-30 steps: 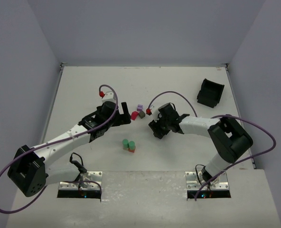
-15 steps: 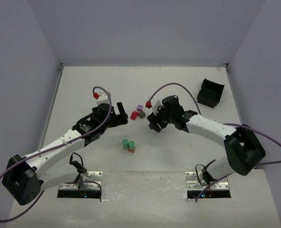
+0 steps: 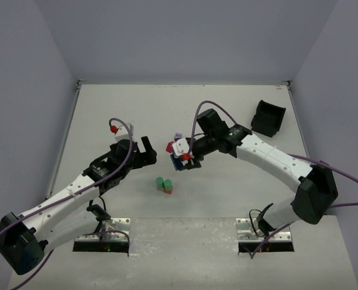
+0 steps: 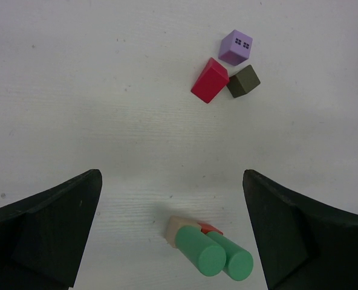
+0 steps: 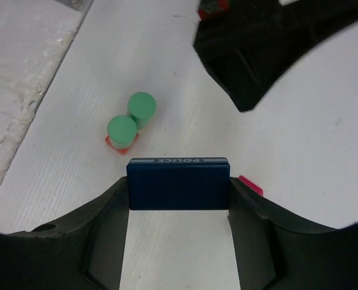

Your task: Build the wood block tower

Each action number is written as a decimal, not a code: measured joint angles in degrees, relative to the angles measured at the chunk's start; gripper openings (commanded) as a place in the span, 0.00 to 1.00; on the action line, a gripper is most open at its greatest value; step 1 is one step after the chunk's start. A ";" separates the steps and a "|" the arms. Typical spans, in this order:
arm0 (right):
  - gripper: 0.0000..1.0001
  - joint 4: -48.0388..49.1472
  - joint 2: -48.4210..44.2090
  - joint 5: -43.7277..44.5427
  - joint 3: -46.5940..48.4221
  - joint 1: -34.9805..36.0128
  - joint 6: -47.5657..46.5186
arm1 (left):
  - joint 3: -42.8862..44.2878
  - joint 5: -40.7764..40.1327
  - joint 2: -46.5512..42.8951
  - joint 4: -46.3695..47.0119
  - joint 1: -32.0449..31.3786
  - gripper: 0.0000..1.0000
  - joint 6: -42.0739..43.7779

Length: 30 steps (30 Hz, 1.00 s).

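Observation:
Two green cylinders (image 3: 163,183) stand side by side on a tan block (image 4: 180,228) and a red block (image 4: 210,228) at the table's front middle. In the right wrist view the cylinders (image 5: 132,118) lie just beyond my fingers. My right gripper (image 3: 185,160) is shut on a dark blue block (image 5: 178,183) marked POLICE and holds it above the table, behind and right of the cylinders. My left gripper (image 3: 147,151) is open and empty, left of them. A red block (image 4: 209,80), a purple cube (image 4: 236,47) and a dark olive cube (image 4: 244,81) lie loose together further back.
A black plastic bin (image 3: 268,117) stands at the back right. The left arm's dark gripper (image 5: 257,48) fills the top of the right wrist view. A bit of pink-red block (image 5: 250,184) shows beside the right finger.
My right gripper has swung left over the loose blocks, with the blue block showing in it now. My left gripper has drawn back to the left and slightly nearer.

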 measured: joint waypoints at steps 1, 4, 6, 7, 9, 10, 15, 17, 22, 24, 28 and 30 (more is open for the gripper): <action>0.36 -2.65 0.52 -0.35 1.14 1.00 -4.00 | -0.14 -0.10 -0.17 -0.28 0.00 1.00 0.00; 0.36 -14.46 3.17 -0.08 5.22 5.15 -18.69 | -0.28 -0.28 -0.70 -1.39 0.00 1.00 0.00; 0.35 -22.81 6.77 0.50 9.30 7.85 -27.92 | -0.30 -0.76 -1.34 -2.45 0.00 1.00 -0.14; 0.35 -26.65 8.83 0.66 11.80 8.91 -31.63 | -0.34 -1.14 -1.76 -2.98 0.00 1.00 -0.34; 0.35 -33.60 12.99 0.78 17.35 10.27 -37.90 | -0.37 -2.09 -2.62 -4.01 0.00 1.00 -0.90; 0.35 -36.29 14.86 0.92 20.09 10.53 -40.22 | -0.39 -2.75 -3.12 -4.60 0.00 1.00 -1.34; 0.34 -42.86 21.09 2.61 28.16 11.43 -45.33 | -0.54 -7.22 -6.39 -7.98 0.00 1.00 -4.40; 0.35 -44.17 23.25 3.57 29.93 12.04 -45.74 | -0.54 -8.93 -7.28 -8.95 0.00 1.00 -5.47; 0.36 -46.32 28.58 5.80 34.82 13.61 -45.75 | -0.57 -12.73 -7.68 -10.55 0.00 1.00 -7.69; 0.36 -47.02 30.10 6.47 36.72 14.04 -45.64 | -0.61 -14.64 -7.74 -11.67 0.00 1.00 -9.22; 0.36 -47.73 32.43 7.43 39.11 14.63 -45.32 | -1.22 -17.50 -8.44 -13.15 0.00 1.00 -11.63; 0.37 -48.41 33.41 8.18 40.01 14.93 -45.15 | -1.65 -18.51 -9.06 -13.42 0.00 1.00 -12.39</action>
